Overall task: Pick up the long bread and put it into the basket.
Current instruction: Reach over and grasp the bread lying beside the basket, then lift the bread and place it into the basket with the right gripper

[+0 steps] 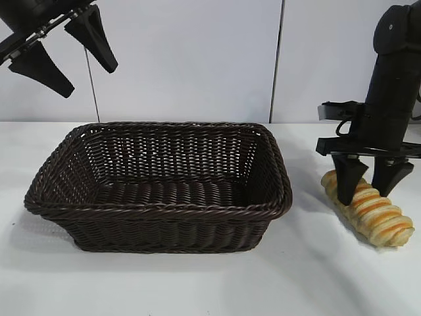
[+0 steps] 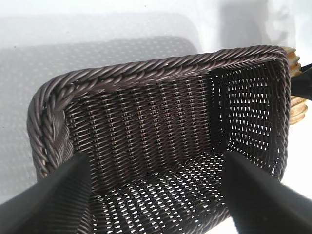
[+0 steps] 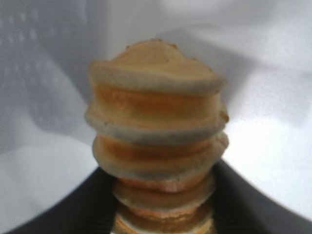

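The long bread (image 1: 371, 209) lay on the white table (image 1: 197, 283) at the right, just beside the basket (image 1: 161, 187), angled with one end toward the camera. The right gripper (image 1: 368, 184) was down on it from above, fingers on either side of the loaf and pressed against its ridges in the wrist view, so it looked clamped on. The bread was on the table, not lifted. Farther back, the left gripper (image 1: 62, 49) hung above the basket's left end, jaws spread wide, holding nothing.
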Robot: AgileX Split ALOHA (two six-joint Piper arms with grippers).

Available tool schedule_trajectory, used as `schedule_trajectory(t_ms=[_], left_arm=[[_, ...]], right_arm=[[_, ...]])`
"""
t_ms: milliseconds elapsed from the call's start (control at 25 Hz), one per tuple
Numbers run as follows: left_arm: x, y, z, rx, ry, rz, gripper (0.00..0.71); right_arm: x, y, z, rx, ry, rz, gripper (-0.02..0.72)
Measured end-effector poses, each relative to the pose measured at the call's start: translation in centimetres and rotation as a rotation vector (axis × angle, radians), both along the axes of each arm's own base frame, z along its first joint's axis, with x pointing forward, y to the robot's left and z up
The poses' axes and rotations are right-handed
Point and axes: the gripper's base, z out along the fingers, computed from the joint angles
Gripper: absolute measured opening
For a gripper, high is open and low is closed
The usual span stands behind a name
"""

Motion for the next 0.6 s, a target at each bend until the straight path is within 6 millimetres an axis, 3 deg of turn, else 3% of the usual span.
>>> schedule_trajectory(t_ms=[120, 440, 600], left_arm=[[0.0, 0.0, 0.0, 0.0, 0.0, 0.0, 0.542], [0.0, 0.0, 0.0, 0.0, 0.0, 0.0, 0.542], [0.0, 0.0, 0.0, 0.0, 0.0, 0.0, 0.542]], right_arm=[[0.7, 0.2, 2.1, 0.022, -0.042, -0.016, 0.179], [1.6, 0.6, 11.0, 0.077, -0.281, -0.065, 0.179], [1.4, 0.7, 13.6, 0.095, -0.35, -0.071, 0.179]])
